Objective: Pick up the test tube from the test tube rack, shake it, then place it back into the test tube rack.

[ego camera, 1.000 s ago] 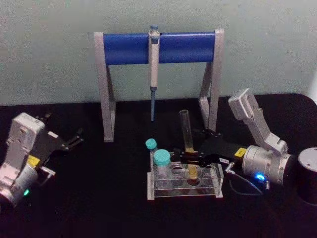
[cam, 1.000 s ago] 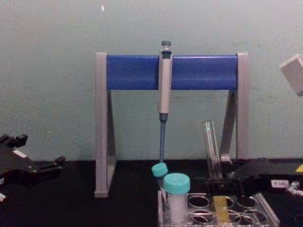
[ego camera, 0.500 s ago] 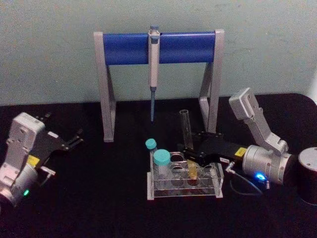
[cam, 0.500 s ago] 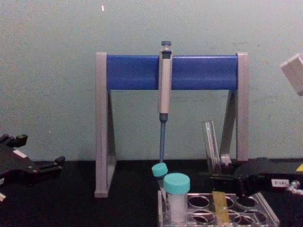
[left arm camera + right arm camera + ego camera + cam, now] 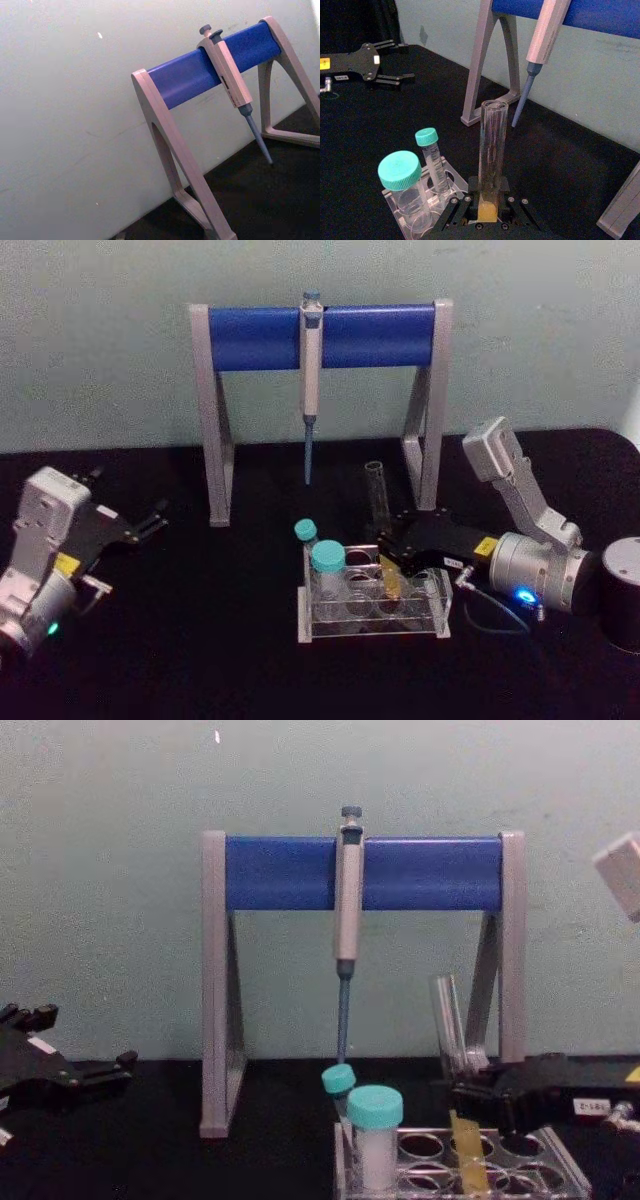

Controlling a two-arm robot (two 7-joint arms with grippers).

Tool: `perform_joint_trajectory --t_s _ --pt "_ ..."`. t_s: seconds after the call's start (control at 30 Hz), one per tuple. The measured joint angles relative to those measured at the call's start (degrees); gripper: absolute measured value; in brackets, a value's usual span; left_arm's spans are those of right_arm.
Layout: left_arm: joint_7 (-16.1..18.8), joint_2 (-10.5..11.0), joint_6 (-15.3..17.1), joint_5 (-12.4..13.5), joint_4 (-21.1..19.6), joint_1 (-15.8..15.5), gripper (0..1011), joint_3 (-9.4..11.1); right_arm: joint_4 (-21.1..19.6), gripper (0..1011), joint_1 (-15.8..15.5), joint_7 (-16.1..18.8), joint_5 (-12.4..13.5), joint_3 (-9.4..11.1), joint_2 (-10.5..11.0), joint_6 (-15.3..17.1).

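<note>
- Black table [image 5: 200, 640] before a pale green wall; a pipette stand [image 5: 250, 337] with a hanging pipette [image 5: 311, 370] stands at the back.
- Rack [image 5: 370, 632] sits mid-table, with two teal-capped tubes [image 5: 327, 558] in its left holes.
- Tube [image 5: 378, 500] stands in a hole right of the rack's middle, slightly tilted with its open top leaning left. Its yellow liquid lies at rack level.
- Right gripper [image 5: 392, 558] reaches in from the right, just above the rack top. Its jaws are clamped on the tube's lower part, one finger on each side.
- Left gripper [image 5: 160, 518] is parked well apart at the table's left, fingers spread and holding nothing.
- Step, as judged: the tube is gripped while seated, so this is either the start of the lift or the end of the return. This moment alone does not settle which.
- Next move, if lifting: pull along the tube's own axis until its base clears the hole, then shake gently, since the tube is uncapped.
- Next move, if returning: part the jaws and back off rightward without nudging the tube.
</note>
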Motion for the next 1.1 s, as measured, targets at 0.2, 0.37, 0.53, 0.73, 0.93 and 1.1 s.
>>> perform_joint_trajectory --t_s 0.2,0.37,0.53,0.73,0.93,1.1 --pt "0.00 0.00 0.00 0.00 0.00 0.00 1010 0.00 0.00 229 0.00 0.00 0.00 0.00 0.00 0.00" --pt "0.00 0.00 0.00 0.00 0.00 0.00 1010 0.00 -0.06 229 -0.46 -0.11 -0.13 0.23 -0.03 -1.71" --pt "0.00 0.00 0.00 0.00 0.00 0.00 1010 0.00 -0.66 229 -2.09 -0.10 -0.02 1.52 -0.24 -5.98" --pt "0.00 0.00 0.00 0.00 0.00 0.00 1010 0.00 -1.83 229 -4.16 -0.18 0.41 2.78 -0.18 -8.90" --pt "0.00 0.00 0.00 0.00 0.00 0.00 1010 0.00 -3.96 229 -7.00 -1.18 0.50 4.64 0.08 -11.85" --pt "0.00 0.00 0.00 0.00 0.00 0.00 1010 0.00 -5.73 229 -8.05 -1.34 0.71 5.96 0.31 -13.04"
